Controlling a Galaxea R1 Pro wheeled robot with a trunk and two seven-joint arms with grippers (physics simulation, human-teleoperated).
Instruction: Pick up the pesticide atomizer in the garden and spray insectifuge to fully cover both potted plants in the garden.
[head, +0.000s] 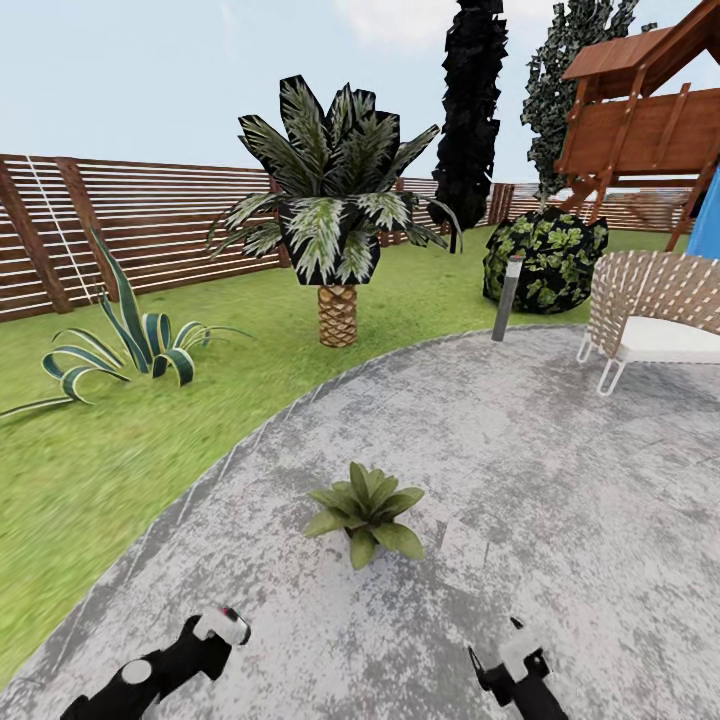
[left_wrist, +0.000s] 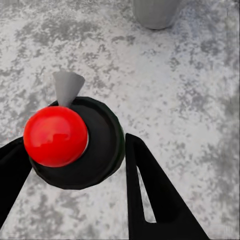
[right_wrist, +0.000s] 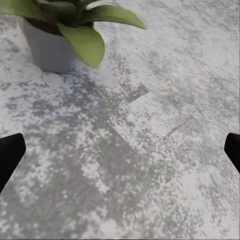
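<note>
In the garden, one potted plant (head: 365, 510), a low rosette of pointed green leaves, stands on the round grey mottled paving (head: 520, 450) just ahead of both arms. My left gripper (head: 215, 635) is shut on the pesticide atomizer (head: 228, 626), a black bottle with a red tip. The left wrist view looks at it end-on: red cap (left_wrist: 56, 136), black collar, grey nozzle, with the plant's grey pot (left_wrist: 155, 12) beyond. My right gripper (head: 505, 660) is open and holds nothing. Its wrist view has the pot (right_wrist: 50, 52) and leaves (right_wrist: 90, 45) close ahead.
Lawn (head: 90, 460) borders the paving on the left, with a striped curling-leaf plant (head: 130, 340) and a short palm (head: 335, 230). A bollard light (head: 507, 298), a dark shrub (head: 545, 260) and a wicker chair (head: 655, 310) stand at the right. A slat fence (head: 150, 220) closes the back.
</note>
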